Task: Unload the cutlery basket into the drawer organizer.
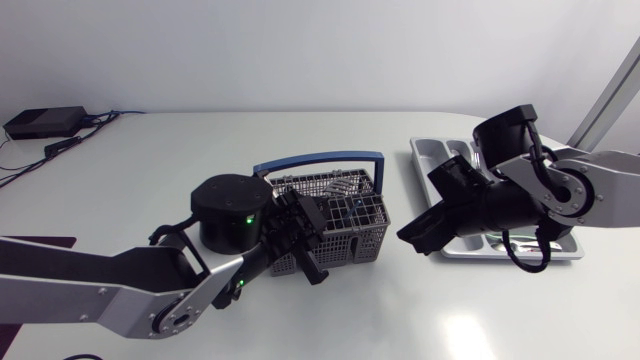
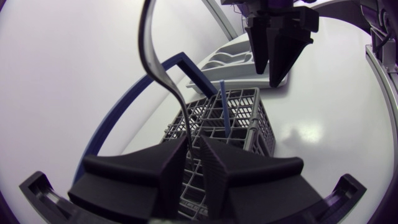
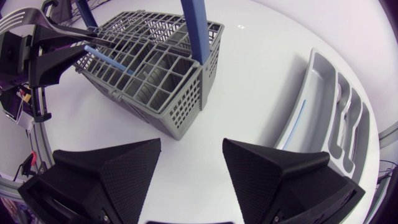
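Two end effectors flank the basket (image 1: 345,215). The left end effector (image 2: 193,142) is clamped on a fork (image 2: 155,59) at the basket's edge. The right end effector (image 3: 189,152) is spread apart over bare counter (image 3: 249,62), between the basket and the organizer (image 3: 314,81). Open counter lies beyond both. The right wrist view alone shows the fork's tines. The wrist views show a blue stick (image 2: 224,112) in the basket.

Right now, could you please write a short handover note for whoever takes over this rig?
Left gripper: shut on a silver utensil, held over the cutlery basket.
Right gripper: open, empty, above the table between basket and drawer organizer.
Done: a first blue stick lies in the organizer.
Left: stow the held utensil, then the second blue stick standing in the basket.
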{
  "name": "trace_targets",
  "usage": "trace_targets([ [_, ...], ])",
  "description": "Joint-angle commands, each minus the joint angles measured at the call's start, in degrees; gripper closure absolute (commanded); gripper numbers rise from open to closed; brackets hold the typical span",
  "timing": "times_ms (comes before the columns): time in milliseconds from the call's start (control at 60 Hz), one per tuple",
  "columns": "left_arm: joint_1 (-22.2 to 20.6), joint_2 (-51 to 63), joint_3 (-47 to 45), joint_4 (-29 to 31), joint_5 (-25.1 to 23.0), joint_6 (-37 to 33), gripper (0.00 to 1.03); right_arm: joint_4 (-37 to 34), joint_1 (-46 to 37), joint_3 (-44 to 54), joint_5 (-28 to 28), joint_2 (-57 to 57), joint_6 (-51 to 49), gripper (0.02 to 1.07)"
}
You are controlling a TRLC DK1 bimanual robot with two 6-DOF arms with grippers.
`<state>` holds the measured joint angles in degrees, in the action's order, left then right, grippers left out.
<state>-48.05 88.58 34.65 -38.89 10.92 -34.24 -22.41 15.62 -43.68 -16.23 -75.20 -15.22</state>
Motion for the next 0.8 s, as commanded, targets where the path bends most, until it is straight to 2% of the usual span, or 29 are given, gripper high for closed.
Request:
trace_targets([
  [0, 0.8, 1.1, 1.1, -0.8, -0.4, 1.8, 0.96, 0.5, -0.4, 1.7, 0.1, -1.0, -0.7, 0.34],
  [233, 0.7, 1.2, 1.2, -0.8, -0.2, 2.7, 1.0, 0.5, -0.4, 1.8, 0.1, -1.0, -0.6, 0.34],
  [467, -0.4, 1.1, 1.7, -0.8, 3.5, 2.8, 1.0, 0.6, -0.4, 1.9, 0.1, -1.0, -0.6, 0.34],
  [783, -1.9, 1.1, 1.7, -3.3, 10.9, 2.9, 1.0, 1.1, -0.4, 2.2, 0.1, -1.4, -0.6, 0.34],
])
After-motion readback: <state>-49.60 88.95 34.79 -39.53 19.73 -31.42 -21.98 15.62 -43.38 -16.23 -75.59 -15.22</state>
